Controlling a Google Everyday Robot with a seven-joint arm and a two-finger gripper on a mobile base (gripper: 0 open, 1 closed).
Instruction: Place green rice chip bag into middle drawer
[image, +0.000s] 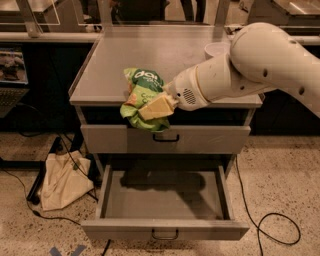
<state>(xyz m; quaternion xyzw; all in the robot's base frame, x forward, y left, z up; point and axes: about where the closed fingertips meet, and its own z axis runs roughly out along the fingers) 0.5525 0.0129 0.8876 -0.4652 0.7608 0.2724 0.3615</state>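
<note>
The jaws held the bag clamped at the front edge of the grey desk, above the open drawer. Left of the desk, a tan sack lay on speckled floor.

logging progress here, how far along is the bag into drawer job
Done: the drawer stands pulled out and empty, and the gripper is shut on the bag. In hand: the bag hangs over the front edge of the cabinet, above the open drawer. Left: lower it into the drawer and let go.
</note>
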